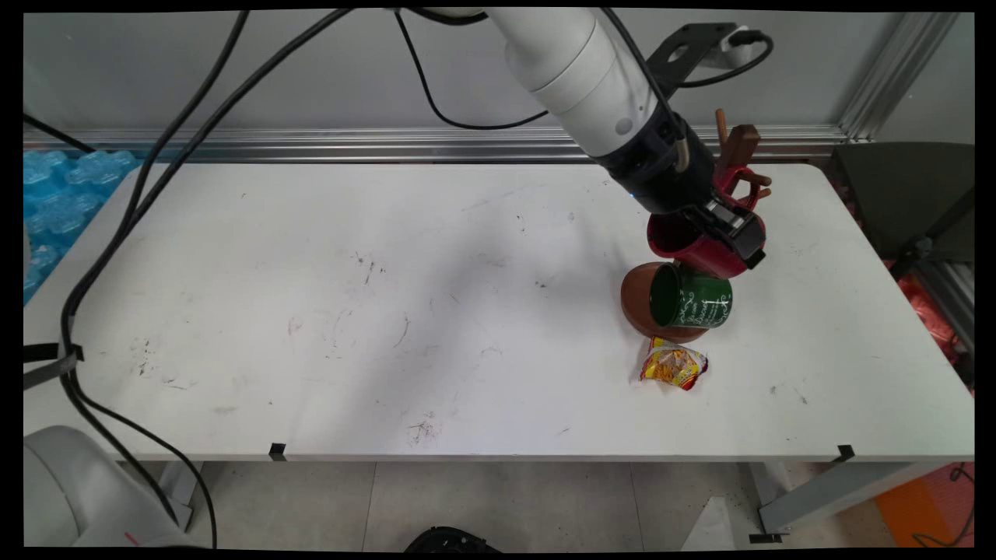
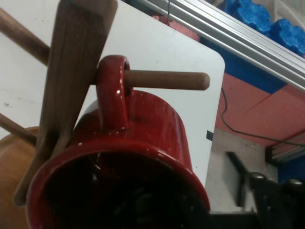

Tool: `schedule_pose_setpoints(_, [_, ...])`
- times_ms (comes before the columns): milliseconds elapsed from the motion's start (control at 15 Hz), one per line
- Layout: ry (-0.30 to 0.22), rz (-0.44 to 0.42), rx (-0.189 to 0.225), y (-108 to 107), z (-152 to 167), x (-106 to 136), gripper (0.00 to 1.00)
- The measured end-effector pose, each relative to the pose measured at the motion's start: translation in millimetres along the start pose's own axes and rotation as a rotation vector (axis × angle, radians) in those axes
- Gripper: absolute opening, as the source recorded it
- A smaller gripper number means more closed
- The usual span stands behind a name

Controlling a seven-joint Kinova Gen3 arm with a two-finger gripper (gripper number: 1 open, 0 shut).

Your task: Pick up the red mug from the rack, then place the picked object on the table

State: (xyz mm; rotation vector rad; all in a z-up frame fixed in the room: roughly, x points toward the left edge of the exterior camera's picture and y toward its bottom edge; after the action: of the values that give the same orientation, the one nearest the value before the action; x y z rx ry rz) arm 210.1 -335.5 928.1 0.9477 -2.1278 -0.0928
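The snack packet (image 1: 674, 366) lies nearest on the surface (image 1: 311, 311), just before the wooden rack (image 1: 739, 148). The green mug (image 1: 691, 298) hangs on it sideways, mouth to the left. Above, the red mug (image 1: 685, 245) lies tilted, and the gripper (image 1: 735, 233) is at its rim; whether the fingers are closed I cannot tell. Only the hand view shows its handle (image 2: 113, 90) around a peg (image 2: 167, 80).

Main view: bright, even overhead light | broad soft shadow across the middle of the counter (image 1: 327, 257), toward its near edge | no strong glare | Hand view: red mug (image 2: 138, 138) rim close and soft, small highlights on its glaze.
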Motion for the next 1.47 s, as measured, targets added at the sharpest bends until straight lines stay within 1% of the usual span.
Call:
schedule_pose_setpoints(467, [0.017,-0.009,0.011,-1,-1,-2,0.0])
schedule_pose_setpoints(733, [0.025,-0.007,0.01,1,-2,-1,0.0])
schedule_pose_setpoints(1067, [0.035,0.005,-0.012,13,-8,1,0.0])
schedule_pose_setpoints(1467, [0.03,0.019,-0.058,38,-18,-2,0.0])
